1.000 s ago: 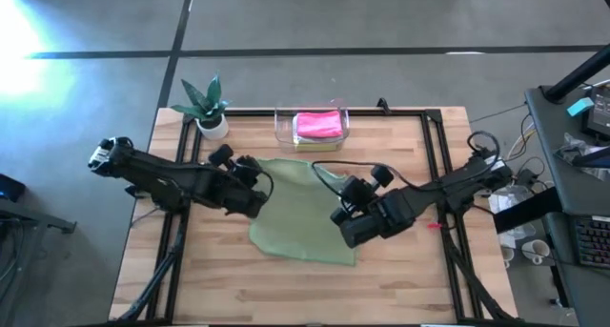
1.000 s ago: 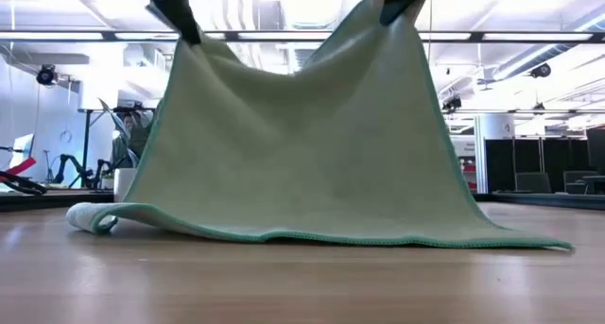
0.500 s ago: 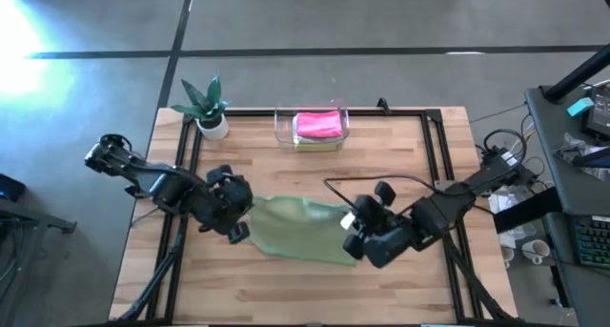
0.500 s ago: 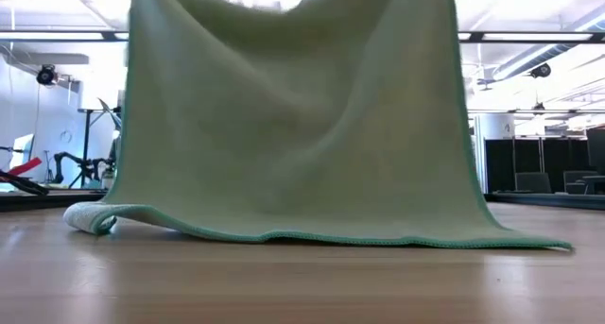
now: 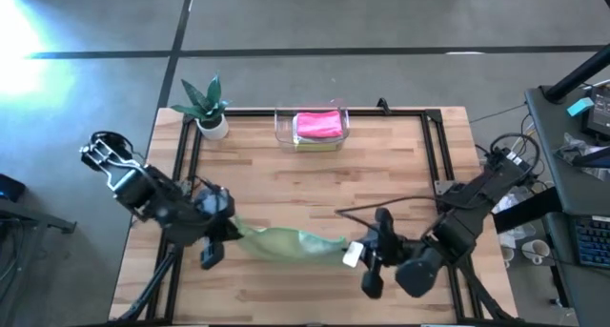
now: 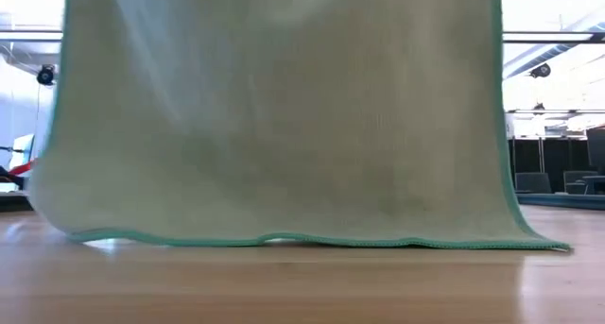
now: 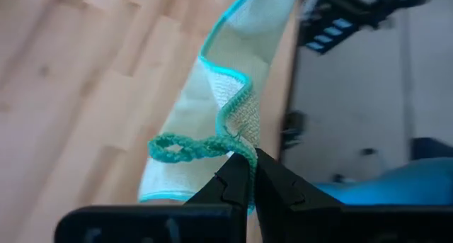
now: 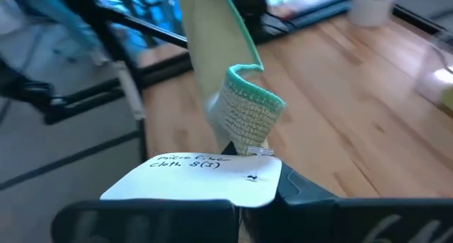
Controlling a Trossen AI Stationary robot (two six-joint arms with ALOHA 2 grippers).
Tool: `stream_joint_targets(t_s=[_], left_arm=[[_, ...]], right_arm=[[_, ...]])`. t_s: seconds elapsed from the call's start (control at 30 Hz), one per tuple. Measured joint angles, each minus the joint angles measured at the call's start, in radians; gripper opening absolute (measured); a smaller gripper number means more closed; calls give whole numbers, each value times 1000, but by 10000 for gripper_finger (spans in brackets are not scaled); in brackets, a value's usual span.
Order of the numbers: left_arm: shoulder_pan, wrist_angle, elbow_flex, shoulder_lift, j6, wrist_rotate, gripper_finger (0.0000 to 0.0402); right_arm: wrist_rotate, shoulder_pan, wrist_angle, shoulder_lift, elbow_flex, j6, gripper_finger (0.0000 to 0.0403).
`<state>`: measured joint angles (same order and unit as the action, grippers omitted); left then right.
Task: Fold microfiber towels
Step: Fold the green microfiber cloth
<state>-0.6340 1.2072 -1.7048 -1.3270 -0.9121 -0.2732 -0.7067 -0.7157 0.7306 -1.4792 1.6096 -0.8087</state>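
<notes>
A sage green towel (image 5: 286, 241) hangs like a curtain between my two grippers near the table's near edge. In the low view it fills the picture (image 6: 284, 126), and its lower hem (image 6: 284, 239) rests on the table. My left gripper (image 5: 227, 235) is shut on one upper corner and my right gripper (image 5: 355, 255) on the other. Both grippers are out of the low view's top. A hot pink towel (image 5: 318, 124) lies in the clear bin (image 5: 280, 127) on top of a yellowish one. My left gripper pinches the towel's upper corner (image 7: 237, 133) between its two fingers, beside the teal hem and its loose thread loop (image 7: 177, 149). The towel hangs below the hold, lower hem on the table. My right gripper pinches the other upper corner (image 8: 248, 119), curled over, between its two fingers, just behind a white paper tag (image 8: 205, 173). The towel hangs from the hold, stretched across to the other gripper.
A small potted plant (image 5: 210, 108) stands at the far left corner. The clear bin stands at the middle of the far edge. Black frame rails (image 5: 437, 165) run along the table's left and right sides. Bare wood (image 5: 315, 184) lies between the towel and the bin.
Both grippers have moved toward the table's near edge, carrying the towel's upper corners. The towel, which lay partly spread, now hangs as a steep curtain. Its near hem has stayed on the table, and the rolled-up left corner has drawn straight.
</notes>
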Motion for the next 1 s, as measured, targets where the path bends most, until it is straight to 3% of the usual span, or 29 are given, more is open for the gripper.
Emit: stream_joint_targets(t_s=[0.37,0.63,0.87,0.93,1.0], left_arm=[[-71,-213,-37,0,-181,135,0],[-95,-455,-38,1,-181,166,0],[-96,-375,19,0,-104,157,0],[-88,-241,47,-1,-42,79,0],[-77,-102,89,-1,-27,-69,0]], right_arm=[[-3,-90,-218,0,0,236,9],[-4,-121,-312,0,0,347,9],[-64,-129,-296,0,0,356,9],[-137,-120,-236,0,0,337,9],[-204,-89,-138,-6,0,241,9]])
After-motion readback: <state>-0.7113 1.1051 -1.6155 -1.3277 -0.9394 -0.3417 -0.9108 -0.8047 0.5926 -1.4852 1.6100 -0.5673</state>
